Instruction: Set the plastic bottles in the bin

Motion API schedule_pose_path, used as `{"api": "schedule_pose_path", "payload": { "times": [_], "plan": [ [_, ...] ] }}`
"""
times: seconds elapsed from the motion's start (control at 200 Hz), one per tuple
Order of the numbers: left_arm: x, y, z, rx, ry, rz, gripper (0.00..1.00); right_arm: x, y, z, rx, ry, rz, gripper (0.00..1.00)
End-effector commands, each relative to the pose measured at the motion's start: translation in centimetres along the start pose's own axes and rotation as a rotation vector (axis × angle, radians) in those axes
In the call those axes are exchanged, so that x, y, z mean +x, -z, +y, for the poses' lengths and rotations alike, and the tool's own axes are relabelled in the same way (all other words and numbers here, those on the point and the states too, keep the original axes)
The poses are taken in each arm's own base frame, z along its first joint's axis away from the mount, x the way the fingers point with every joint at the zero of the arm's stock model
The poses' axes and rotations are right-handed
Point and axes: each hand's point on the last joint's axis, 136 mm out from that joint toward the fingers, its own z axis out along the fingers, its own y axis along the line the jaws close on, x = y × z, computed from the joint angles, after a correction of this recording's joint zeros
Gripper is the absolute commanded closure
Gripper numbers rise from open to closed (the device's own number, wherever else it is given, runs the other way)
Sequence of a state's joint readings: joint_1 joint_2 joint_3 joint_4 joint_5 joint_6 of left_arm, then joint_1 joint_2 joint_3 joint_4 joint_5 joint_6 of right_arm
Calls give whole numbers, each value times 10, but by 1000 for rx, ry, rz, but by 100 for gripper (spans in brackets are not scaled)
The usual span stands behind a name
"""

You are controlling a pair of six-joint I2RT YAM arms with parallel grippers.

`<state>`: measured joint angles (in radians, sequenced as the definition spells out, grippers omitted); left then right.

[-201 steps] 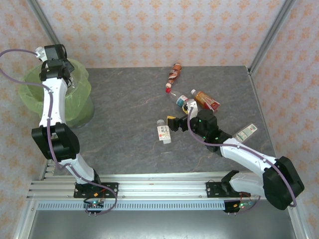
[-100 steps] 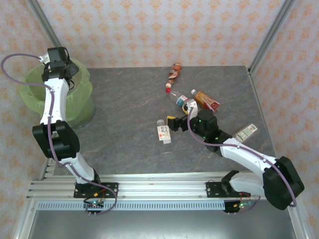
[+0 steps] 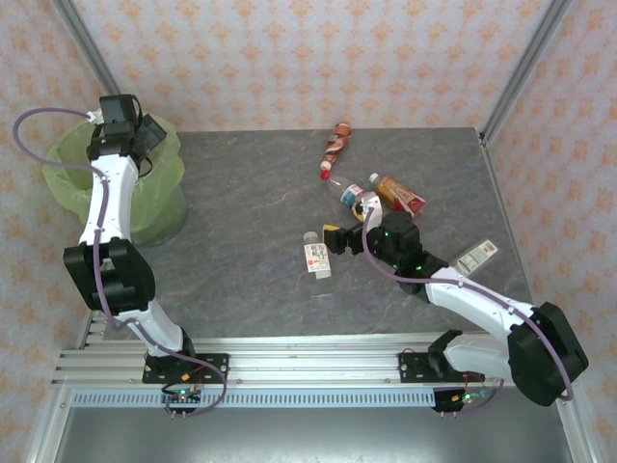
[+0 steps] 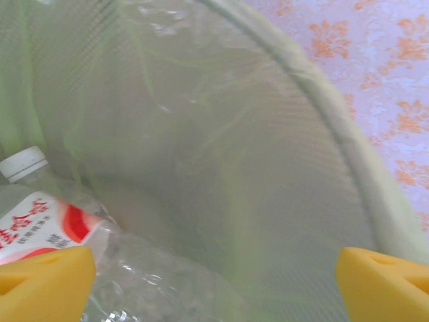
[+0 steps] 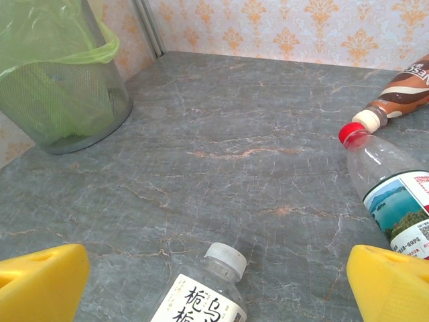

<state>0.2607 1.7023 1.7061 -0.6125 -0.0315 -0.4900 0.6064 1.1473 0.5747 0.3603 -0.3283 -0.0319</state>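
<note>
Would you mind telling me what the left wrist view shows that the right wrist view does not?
Left wrist: the inside of the round green-bagged bin, with a clear white-capped plastic bottle with a red-and-white label in it. Right wrist: grey stone table, a red-capped clear bottle, a brown bottle. Both: that bin and orange-patterned wallpaper.

Seen from above, the bin (image 3: 63,188) is partly hidden by the left arm (image 3: 104,203); the binned bottle (image 4: 40,225) is cut off at left and bottom edges, the white-capped bottle (image 5: 204,298) at the bottom, the red-capped bottle (image 5: 392,184) at the right.
</note>
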Motion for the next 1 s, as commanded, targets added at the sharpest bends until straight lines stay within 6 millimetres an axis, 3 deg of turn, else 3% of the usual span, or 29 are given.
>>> {"api": "schedule_pose_path", "payload": {
  "times": [0.0, 0.405, 0.756, 0.991],
  "plan": [
    [-15, 24, -3, 14, 13, -66, 5, 1, 0, -1, 6, 15, -12, 1],
    [-23, 47, -8, 36, 19, -118, 0, 3, 0, -10, 55, -14, -11, 1],
    [-23, 86, -39, 95, -48, -199, 0, 23, 14, -42, 252, -162, 50, 1],
    [0, 117, -75, 172, -141, -208, 0, 33, 31, -48, 302, -198, 73, 1]
  ]
}}
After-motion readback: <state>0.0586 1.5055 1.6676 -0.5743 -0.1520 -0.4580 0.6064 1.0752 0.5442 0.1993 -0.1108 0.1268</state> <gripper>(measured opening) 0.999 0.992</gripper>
